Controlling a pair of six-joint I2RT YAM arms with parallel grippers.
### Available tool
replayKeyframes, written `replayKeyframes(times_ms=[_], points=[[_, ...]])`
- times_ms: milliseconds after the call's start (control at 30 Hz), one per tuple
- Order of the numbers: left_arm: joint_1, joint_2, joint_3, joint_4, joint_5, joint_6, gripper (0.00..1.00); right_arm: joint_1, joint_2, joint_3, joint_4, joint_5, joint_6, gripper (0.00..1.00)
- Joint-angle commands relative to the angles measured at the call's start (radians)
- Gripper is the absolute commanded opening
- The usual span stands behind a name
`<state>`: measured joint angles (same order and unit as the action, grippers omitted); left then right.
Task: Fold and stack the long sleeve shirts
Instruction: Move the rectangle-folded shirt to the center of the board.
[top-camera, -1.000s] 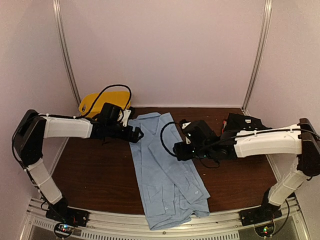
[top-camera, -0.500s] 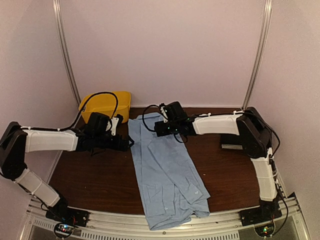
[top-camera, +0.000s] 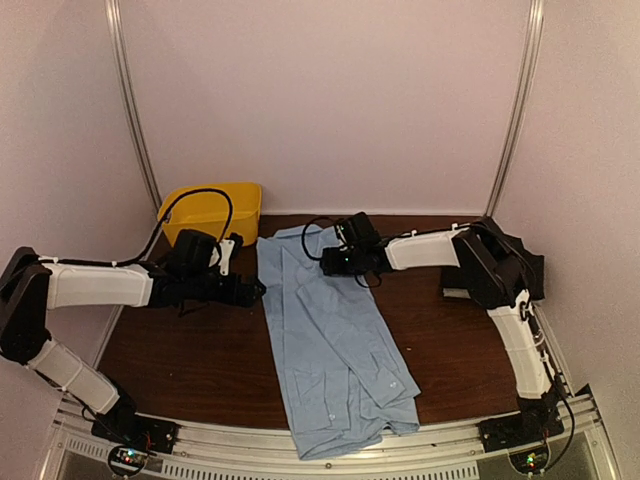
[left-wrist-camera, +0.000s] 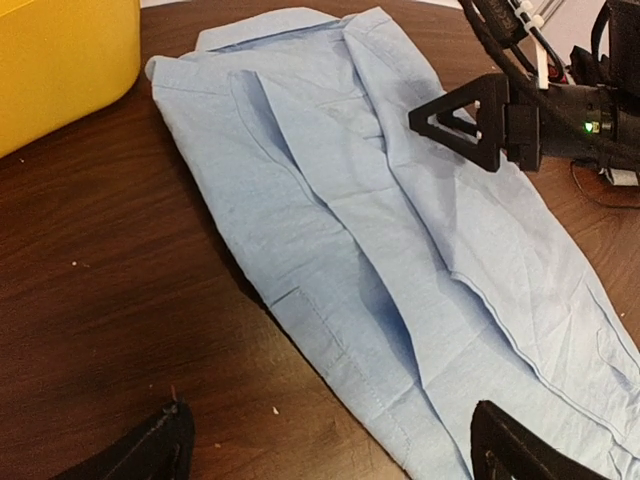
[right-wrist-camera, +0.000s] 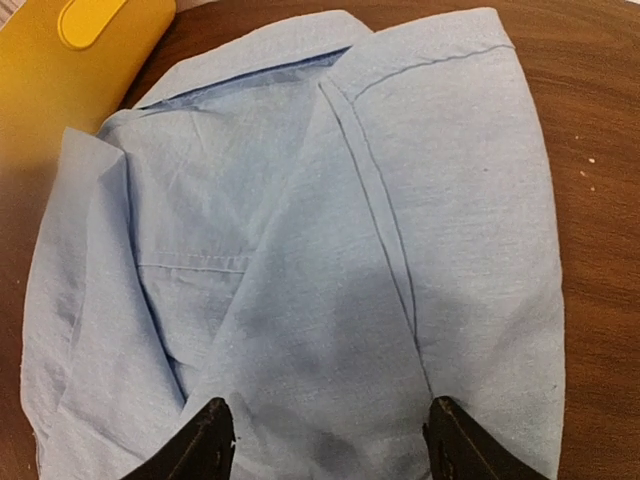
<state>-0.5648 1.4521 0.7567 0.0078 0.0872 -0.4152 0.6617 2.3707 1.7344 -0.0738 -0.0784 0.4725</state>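
The blue shirt (top-camera: 335, 350) is lying lengthwise mid-frame. The right gripper (top-camera: 326, 262), jaws apart, is hanging over its upper end. The left gripper (top-camera: 254, 290), jaws wide apart, is sitting beside its left edge.

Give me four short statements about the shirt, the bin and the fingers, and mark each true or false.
1. The blue shirt lies lengthwise on the table, collar at the far end. True.
2. The bin stands at the far right corner. False: it is at the far left.
3. The right fingers are shut on the shirt. False: they are open over it and grip nothing.
4. The left fingers are open. True.
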Motion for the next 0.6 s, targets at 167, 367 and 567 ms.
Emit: replayKeyframes(times_ms=[167, 367, 567], points=[[-0.005, -0.025, -0.032, 0.042, 0.017, -0.014, 0.98, -0.113, -0.063, -0.132, 0.028, 0.073, 0.129, 0.67], [-0.006, -0.025, -0.034, 0.04, 0.018, -0.014, 0.98, -0.151, -0.048, -0.116, 0.017, 0.125, 0.149, 0.67], [-0.01, -0.027, -0.034, 0.037, 0.031, -0.017, 0.98, -0.197, 0.007, -0.013, -0.027, 0.13, 0.152, 0.67]])
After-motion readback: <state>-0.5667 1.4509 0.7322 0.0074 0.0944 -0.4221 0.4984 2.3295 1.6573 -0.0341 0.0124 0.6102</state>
